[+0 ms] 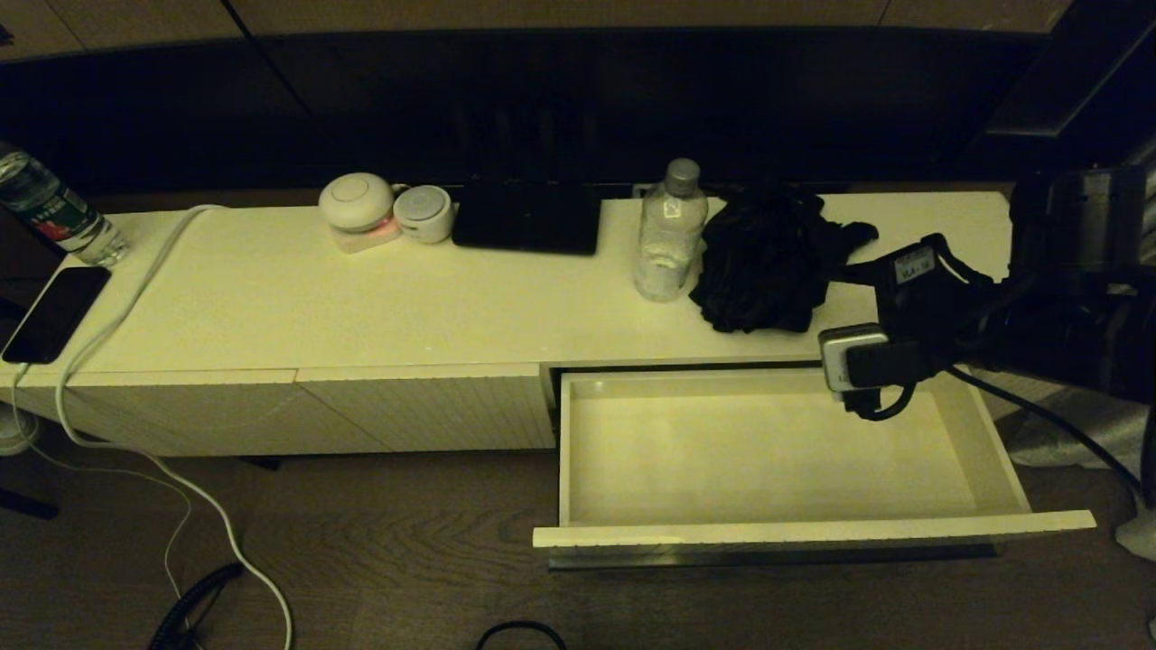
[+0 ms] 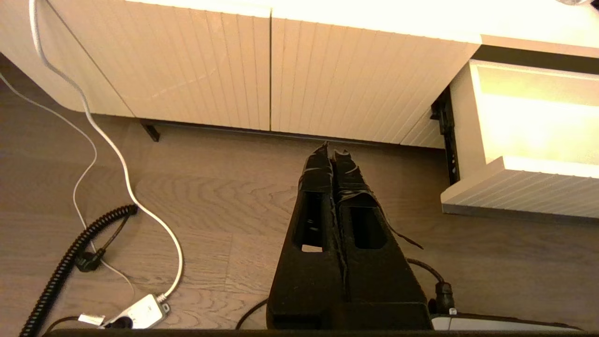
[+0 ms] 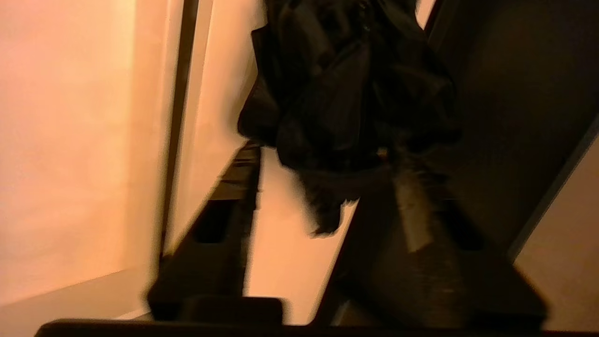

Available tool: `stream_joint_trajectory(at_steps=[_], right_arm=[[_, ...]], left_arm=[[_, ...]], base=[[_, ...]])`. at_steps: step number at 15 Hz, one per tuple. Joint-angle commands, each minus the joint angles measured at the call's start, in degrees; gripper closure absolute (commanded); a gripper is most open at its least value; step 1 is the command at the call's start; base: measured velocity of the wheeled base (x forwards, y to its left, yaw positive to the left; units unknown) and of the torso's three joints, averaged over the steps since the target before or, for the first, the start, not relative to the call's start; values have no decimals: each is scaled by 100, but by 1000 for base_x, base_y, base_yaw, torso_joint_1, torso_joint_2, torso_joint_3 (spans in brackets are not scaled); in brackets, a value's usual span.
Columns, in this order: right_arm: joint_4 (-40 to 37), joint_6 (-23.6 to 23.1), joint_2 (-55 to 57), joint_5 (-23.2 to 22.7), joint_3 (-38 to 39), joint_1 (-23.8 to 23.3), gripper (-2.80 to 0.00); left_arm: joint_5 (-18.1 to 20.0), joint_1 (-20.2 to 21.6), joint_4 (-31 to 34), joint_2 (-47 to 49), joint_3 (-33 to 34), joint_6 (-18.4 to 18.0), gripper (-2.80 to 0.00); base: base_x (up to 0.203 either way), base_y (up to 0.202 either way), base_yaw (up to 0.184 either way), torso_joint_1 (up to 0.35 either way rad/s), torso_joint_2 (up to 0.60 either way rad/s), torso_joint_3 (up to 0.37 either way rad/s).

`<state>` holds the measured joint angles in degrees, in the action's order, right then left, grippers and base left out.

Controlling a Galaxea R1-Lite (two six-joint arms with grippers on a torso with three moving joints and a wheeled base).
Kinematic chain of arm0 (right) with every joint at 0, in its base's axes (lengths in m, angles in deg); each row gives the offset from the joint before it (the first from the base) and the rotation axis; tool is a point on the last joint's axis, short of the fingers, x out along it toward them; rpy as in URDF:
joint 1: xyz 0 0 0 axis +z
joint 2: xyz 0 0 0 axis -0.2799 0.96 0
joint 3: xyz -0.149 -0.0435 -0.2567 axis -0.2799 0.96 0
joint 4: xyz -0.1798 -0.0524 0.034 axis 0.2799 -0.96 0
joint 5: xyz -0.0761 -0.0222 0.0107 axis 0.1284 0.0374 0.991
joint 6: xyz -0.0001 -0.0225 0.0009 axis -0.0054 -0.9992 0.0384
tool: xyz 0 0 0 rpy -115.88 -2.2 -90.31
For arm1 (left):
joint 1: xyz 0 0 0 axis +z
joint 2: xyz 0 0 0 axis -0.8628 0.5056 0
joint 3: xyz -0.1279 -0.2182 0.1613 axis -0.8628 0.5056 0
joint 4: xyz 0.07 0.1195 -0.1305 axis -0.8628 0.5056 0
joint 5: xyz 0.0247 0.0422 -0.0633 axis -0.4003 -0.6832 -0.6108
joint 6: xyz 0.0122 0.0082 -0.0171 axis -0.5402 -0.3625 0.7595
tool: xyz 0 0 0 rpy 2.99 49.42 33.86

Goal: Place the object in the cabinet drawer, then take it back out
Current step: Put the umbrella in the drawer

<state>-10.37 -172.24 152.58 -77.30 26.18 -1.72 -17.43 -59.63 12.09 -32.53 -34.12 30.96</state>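
A crumpled black cloth lies on the smooth top of the cream-white cabinet, at its right end behind the drawer. The cabinet drawer is pulled far out and its inside is bare. My right gripper reaches in from the right at the cloth's edge. In the right wrist view it is open, with the cloth bulging between its fingertips. My left gripper is shut on nothing, low over the wooden floor before the ribbed cabinet front, left of the drawer.
A clear water bottle stands just left of the cloth. Further left are a black flat box, two round white devices, a phone and another bottle. A white cable runs down to a floor power strip.
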Motion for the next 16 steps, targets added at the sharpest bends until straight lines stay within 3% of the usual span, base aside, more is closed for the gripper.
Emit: stream_joint_trajectory(at_steps=[1,5,16], right_arm=[[85,-526,389,-199,-202,-281,-280],[285,-792,881,-389,-784,-389,-280],[935,-775,2053,-379,-1877,-381,-280]], left_arm=[[-5,0,1,-9,0,8,0],[-5,0,-8,-9,0,8,0],[-5,0,-8,-9,0,8,0]], base=[[0,0,0,0,0,0],[0,0,0,0,0,0],[0,0,0,0,0,0]])
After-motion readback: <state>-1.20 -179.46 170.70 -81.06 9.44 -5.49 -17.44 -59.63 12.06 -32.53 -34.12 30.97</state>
